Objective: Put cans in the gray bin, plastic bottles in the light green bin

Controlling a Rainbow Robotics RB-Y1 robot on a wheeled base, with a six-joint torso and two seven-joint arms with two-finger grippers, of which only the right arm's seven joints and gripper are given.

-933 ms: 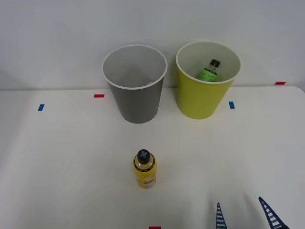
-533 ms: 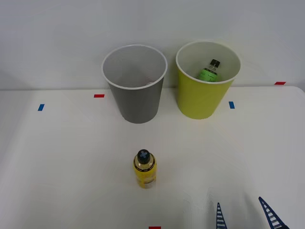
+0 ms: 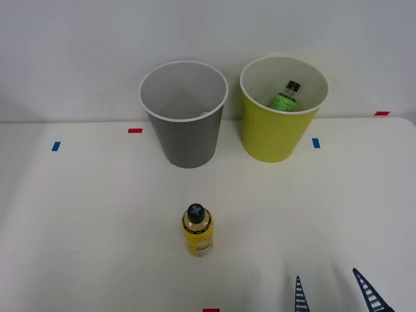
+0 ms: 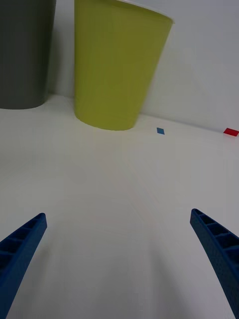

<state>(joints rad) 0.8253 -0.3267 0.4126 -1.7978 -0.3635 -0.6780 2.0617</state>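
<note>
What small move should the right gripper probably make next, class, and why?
Probably swing toward the yellow bottle. It stands upright on the table, unbinned, while the right gripper is open and empty to its right.

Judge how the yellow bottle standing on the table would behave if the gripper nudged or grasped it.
The yellow bottle stands upright and looks tall for its footprint, so a high nudge would probably tip it. Its round body would likely roll once down. The glossy label may be a bit slippery for the open right gripper.
</note>
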